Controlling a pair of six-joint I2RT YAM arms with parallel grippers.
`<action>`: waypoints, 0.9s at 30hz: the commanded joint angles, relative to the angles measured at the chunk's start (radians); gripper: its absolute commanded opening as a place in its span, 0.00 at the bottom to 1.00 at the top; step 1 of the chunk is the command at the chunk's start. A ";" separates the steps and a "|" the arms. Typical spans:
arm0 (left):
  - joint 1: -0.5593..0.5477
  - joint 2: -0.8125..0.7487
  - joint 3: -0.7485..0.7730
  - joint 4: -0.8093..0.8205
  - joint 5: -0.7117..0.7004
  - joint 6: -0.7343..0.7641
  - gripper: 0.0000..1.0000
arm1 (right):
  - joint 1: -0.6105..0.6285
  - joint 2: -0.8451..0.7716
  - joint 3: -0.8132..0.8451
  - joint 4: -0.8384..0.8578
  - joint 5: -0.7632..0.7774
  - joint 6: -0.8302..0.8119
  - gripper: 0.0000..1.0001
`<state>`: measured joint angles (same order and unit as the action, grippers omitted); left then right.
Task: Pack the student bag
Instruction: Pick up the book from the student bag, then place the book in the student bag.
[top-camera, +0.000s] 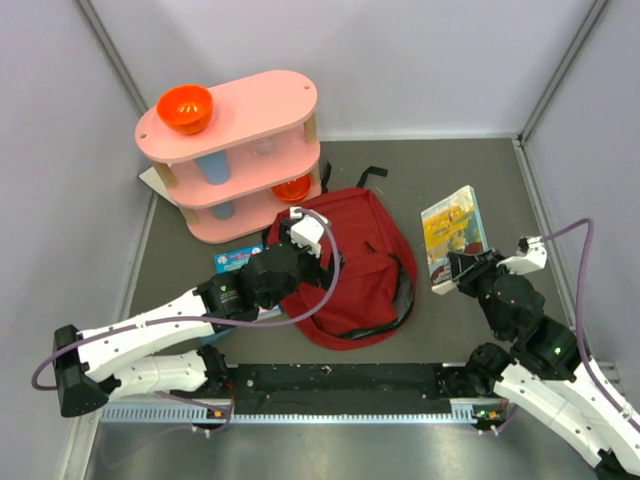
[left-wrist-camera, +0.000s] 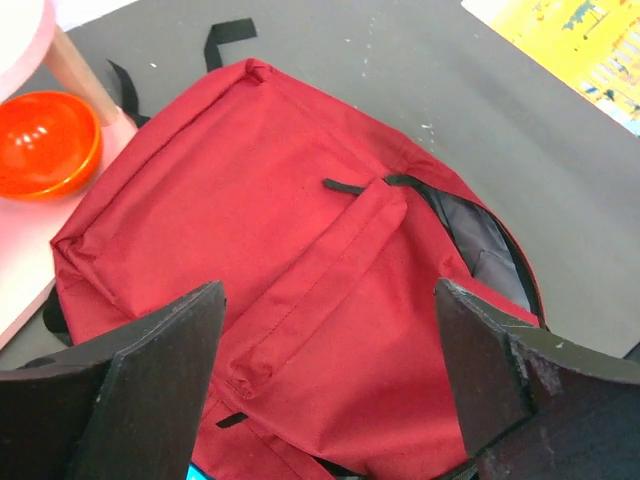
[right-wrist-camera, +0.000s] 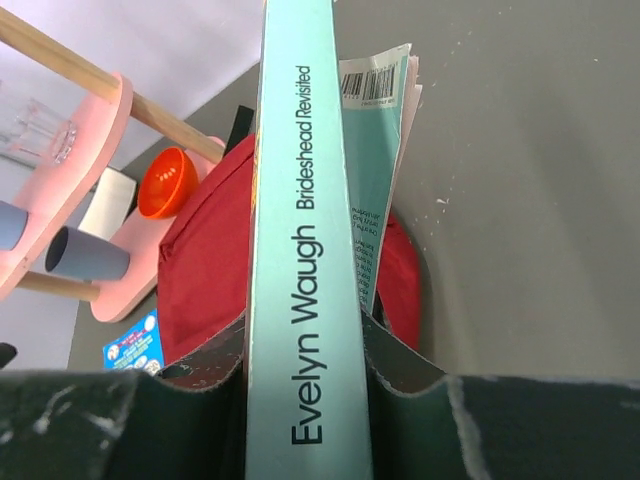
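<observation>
Our right tool (right-wrist-camera: 305, 345) clenches the book (right-wrist-camera: 300, 150); our left tool (left-wrist-camera: 330, 370) hangs released over the student bag (left-wrist-camera: 270, 200). With the bag's mouth unheld, we may snag the book on its rim.

Robot lab cell — plain white walls (top-camera: 350, 60), grey tabletop (top-camera: 470, 170).
</observation>
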<state>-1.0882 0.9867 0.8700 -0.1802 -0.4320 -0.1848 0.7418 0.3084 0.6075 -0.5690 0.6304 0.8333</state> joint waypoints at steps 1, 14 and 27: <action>-0.002 0.018 0.038 0.004 0.102 0.023 0.94 | 0.008 -0.006 0.020 0.130 -0.007 0.020 0.00; -0.081 0.328 0.187 -0.232 0.393 0.134 0.96 | 0.007 -0.106 -0.052 0.054 -0.009 0.128 0.00; -0.093 0.500 0.297 -0.320 0.622 0.177 0.95 | 0.008 -0.057 -0.057 0.031 0.008 0.165 0.00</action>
<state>-1.1793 1.4525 1.1046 -0.4763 0.1200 -0.0292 0.7418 0.2440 0.5232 -0.6384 0.6006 0.9779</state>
